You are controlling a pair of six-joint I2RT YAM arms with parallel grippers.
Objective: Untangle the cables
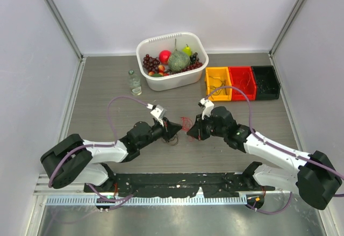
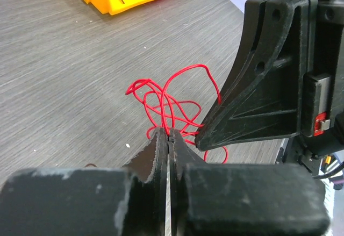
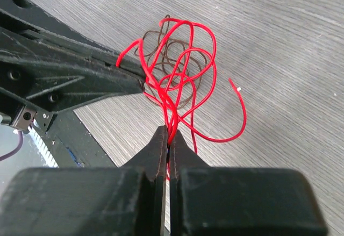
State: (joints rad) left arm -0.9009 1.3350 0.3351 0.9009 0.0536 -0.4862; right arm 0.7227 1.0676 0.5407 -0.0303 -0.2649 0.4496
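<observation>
Grey wood-grain table (image 1: 102, 85), plain white walls (image 1: 215, 5) around it. The cables (image 1: 186, 123) were mid-table, bins (image 1: 242, 83) at 2 o'clock from them. Both left gripper (image 2: 167, 134) and right gripper (image 3: 167, 131) were pinched tight on the red loops.

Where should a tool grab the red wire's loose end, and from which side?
I'd pinch just behind the free tip, coming from the open side away from the left tool. That end arcs out clear of the cables, over bare table, while the middle loops cross each other.
</observation>
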